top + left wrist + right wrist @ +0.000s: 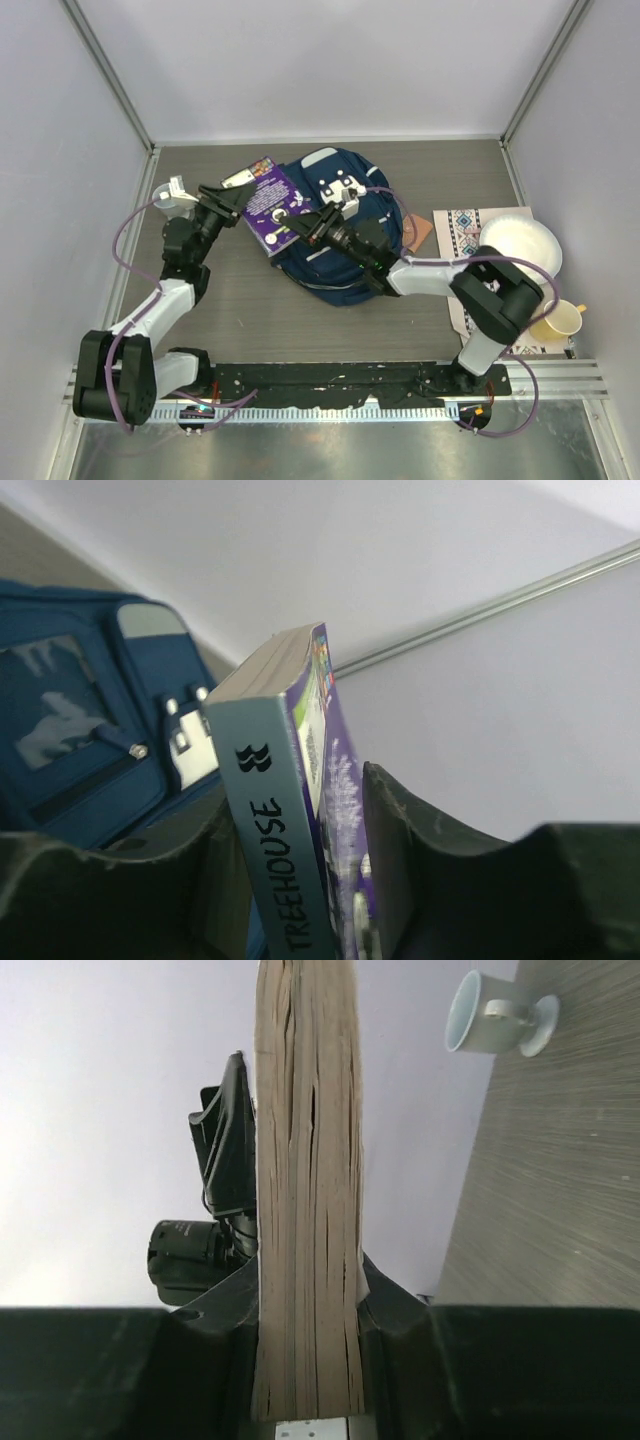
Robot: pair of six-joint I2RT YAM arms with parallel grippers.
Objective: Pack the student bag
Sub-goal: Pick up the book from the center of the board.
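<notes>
While only my right hand grips it, the book [268, 200] hangs over the left part of the student bag [330, 275].

Bag: lies at the middle of the worktop [250, 300], toward the far wall. Navy fabric with thin pale stripes. White patch [345, 190] with two buckle marks near its top. From the left wrist, a front pocket [60, 720] shows a clear window and a zip running below it. I cannot tell what is inside the bag; no opening shows.

Book: purple cover, grey-blue spine reading TREEHOUSE, browned page edges.

Left hand [230, 198]: opening around the book at the spine end, letting it go.

Right hand [312, 228]: reaching across the bag, pinching the opposite page edge, fingers pressed against both covers.

Other containers: white cup [178, 192] at the far left of the worktop, just beside my left arm; contents not visible. White plate [520, 245] rests on a patterned mat [462, 235] at the right. Yellow cup [555, 320] sits at the mat's near corner, tilted; I cannot make out its inside.
</notes>
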